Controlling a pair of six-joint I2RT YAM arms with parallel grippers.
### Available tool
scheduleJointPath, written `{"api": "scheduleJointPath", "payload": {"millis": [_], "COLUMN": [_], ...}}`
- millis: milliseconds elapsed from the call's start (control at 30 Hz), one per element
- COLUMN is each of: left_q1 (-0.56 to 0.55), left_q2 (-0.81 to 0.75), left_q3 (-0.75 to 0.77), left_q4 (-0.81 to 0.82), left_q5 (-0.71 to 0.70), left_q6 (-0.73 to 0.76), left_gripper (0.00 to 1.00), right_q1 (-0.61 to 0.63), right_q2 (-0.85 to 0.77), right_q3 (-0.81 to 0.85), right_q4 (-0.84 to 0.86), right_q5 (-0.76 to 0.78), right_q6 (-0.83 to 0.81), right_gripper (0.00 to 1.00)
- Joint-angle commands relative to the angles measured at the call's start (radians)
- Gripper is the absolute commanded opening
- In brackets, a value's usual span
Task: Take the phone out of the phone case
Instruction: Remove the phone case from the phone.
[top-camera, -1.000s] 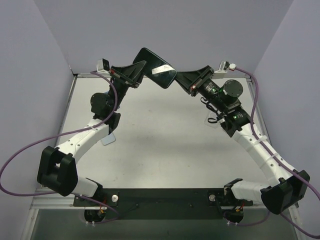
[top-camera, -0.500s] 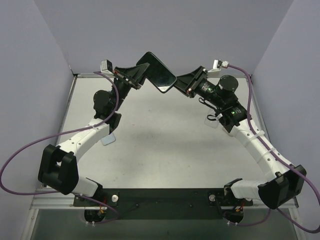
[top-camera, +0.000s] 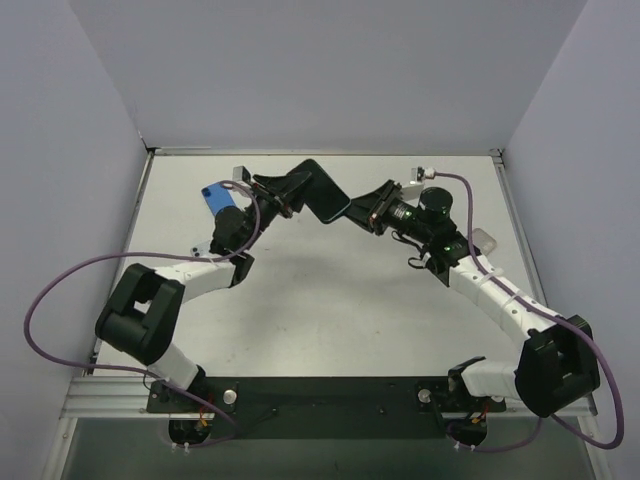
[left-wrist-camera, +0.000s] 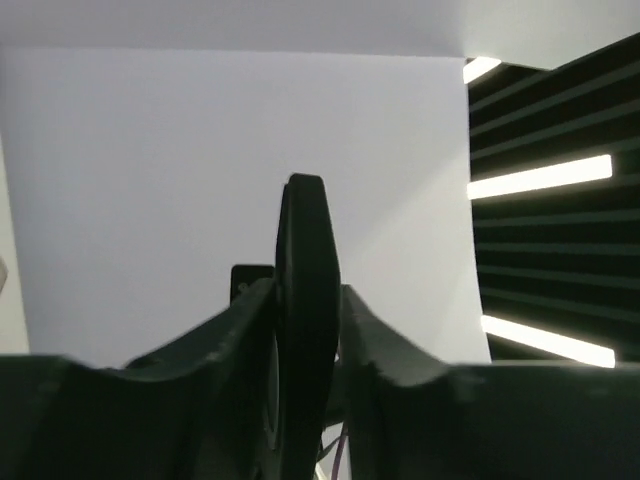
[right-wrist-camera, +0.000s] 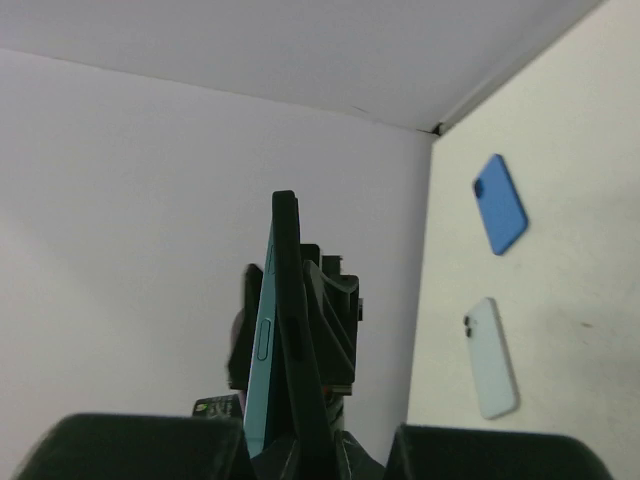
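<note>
Step in hand: handover. The phone, its black screen showing (top-camera: 322, 190), hangs tilted in the air between the two arms, over the far middle of the table (top-camera: 330, 290), resting on nothing.

The left gripper (top-camera: 285, 196) is opening to let go of its left end. In the left wrist view both fingers (left-wrist-camera: 235, 325) are opening around the phone.

The right gripper (top-camera: 362, 208) meets the opposite corner. Its wrist view shows the phone edge-on, with a teal side and a black face. The finger contact is cut off at the bottom of that view (a grip, not a mere straddle).

Next move, in my judgement: hold the case fixed on the left, then work the phone out from the right-hand corner, dropping neither part.
</note>
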Motion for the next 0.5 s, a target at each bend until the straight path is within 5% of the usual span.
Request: {"api": "scheduleJointPath", "payload": {"millis": [0, 33, 133, 467], "left_q1": [-0.104, -0.102, -0.102, -0.104], "left_q2": [0.02, 0.026, 0.055, 0.064], "left_q3": [-0.056, -0.079, -0.142, -0.344], "left_q4": [0.363, 0.385, 0.393, 0.342], "left_q5": [0.122, 0.117, 0.117, 0.174], "left_q6": [-0.109, -0.108, -0.095, -0.039], "left_gripper": [0.48, 0.6, 0.77, 0.9], "right_q1": [0.019, 0.002, -0.035, -0.137], "right_q2": [-0.019, -0.025, -0.047, -0.174], "right_q3": [-0.1, -0.116, -0.168, -0.159], "right_q4": [-0.073, -0.078, -0.081, -0.365], "right_q5": [-0.063, -0.067, -0.072, 0.018], "right_q6": [-0.003, -0.006, 0.002, -0.181], "right_gripper": [0.0, 0.0, 0.0, 0.0]}}
